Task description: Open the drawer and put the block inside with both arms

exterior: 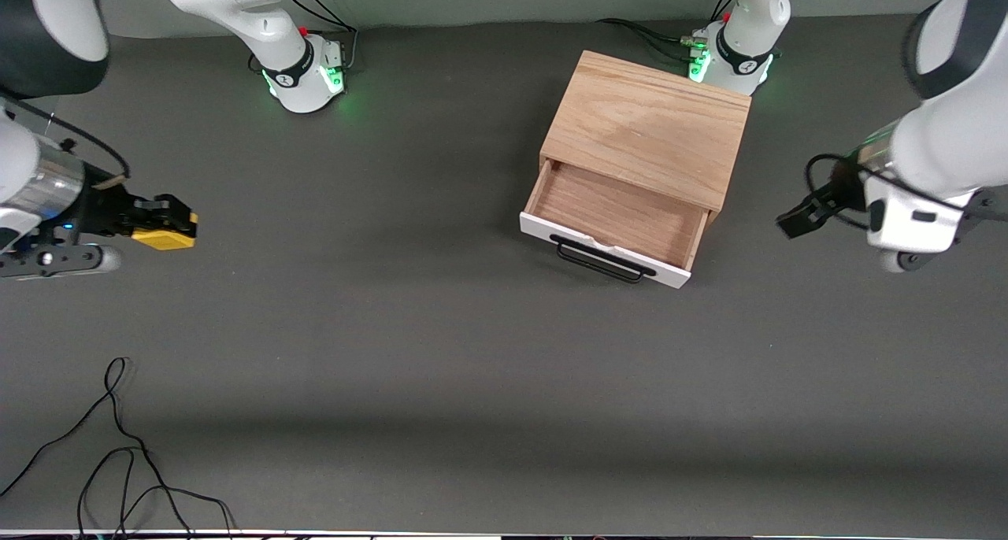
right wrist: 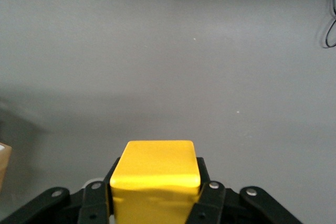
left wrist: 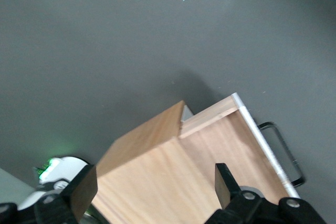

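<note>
A dark grey table [exterior: 441,351] holds one light oak cabinet [exterior: 650,127], which sits toward the left arm's end of the table, close to the left arm's green-lit base [exterior: 728,64]. The cabinet has one drawer [exterior: 618,217], pulled out toward the front camera. The drawer's white front panel faces the front camera at a slight angle, with its long side running across the table and its end toward the left arm lying a little nearer to the camera. One black bar handle [exterior: 602,260] runs along that white front. The drawer's light wood inside is bare.

Two white robot arms reach in from the table's ends. The left gripper [exterior: 795,221] hangs in the air just beside the cabinet, off the cabinet's end toward the left arm. Its fingers [left wrist: 223,182] stand wide apart with nothing between them (the left wrist view looks past them onto the cabinet top and the drawer).

The right gripper [exterior: 169,221] is up over bare table, well apart from the cabinet, toward the right arm's end. It is clamped on one small yellow block [exterior: 165,237], which sits squarely between the two black fingers [right wrist: 207,200].

A thin black cable [exterior: 118,461] lies looped on the table, nearer to the front camera than the cabinet, toward the right arm's end.
</note>
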`<state>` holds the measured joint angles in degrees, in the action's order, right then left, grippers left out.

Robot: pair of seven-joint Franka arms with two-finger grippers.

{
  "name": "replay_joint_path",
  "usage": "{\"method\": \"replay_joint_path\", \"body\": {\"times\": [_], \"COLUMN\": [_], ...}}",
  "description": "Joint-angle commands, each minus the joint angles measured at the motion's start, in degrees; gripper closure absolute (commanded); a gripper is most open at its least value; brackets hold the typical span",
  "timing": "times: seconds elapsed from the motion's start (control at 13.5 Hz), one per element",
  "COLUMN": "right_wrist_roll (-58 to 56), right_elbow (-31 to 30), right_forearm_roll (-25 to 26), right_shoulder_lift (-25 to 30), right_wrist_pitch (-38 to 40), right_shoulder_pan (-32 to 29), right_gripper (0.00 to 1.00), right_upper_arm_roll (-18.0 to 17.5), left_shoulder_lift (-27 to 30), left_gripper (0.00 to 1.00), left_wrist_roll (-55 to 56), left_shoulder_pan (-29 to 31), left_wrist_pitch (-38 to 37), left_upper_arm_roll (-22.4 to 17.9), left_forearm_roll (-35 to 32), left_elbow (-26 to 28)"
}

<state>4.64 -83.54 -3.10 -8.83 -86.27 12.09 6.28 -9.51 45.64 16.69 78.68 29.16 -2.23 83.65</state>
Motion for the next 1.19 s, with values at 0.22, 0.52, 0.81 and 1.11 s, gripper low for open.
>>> {"method": "replay_joint_path", "body": {"times": [0.22,0.52,0.81,1.11], "right_wrist_roll": [18.0,32.6,44.5,50.4], "right_elbow": [10.5,19.8,23.1,23.1], "right_forearm_roll": [-0.7,-2.8,-2.9,-2.9], "right_shoulder_lift": [-9.3,-19.6,-25.9,-28.1], "right_wrist_pitch": [0.7,-0.6,-5.6,-9.3], "right_shoulder_pan": [10.0,18.2,24.9,25.6], "right_gripper": [1.00,1.00,1.00,1.00], "right_upper_arm_roll": [0.0,0.0,-1.3,-7.5], "left_shoulder_lift": [7.1,9.8,10.0,10.0], "left_gripper": [0.00,0.00,0.00,0.00], "left_wrist_roll": [-25.3,-38.2,-38.9,-44.2], "left_shoulder_pan": [10.0,3.4,-8.5,-14.0], "left_wrist_pitch": [-0.9,1.4,6.6,8.3], "left_upper_arm_roll": [-0.3,-9.3,-18.0,-22.7], "left_forearm_roll": [1.8,1.6,1.6,1.8], "left_elbow": [6.3,5.8,5.6,6.3]}}
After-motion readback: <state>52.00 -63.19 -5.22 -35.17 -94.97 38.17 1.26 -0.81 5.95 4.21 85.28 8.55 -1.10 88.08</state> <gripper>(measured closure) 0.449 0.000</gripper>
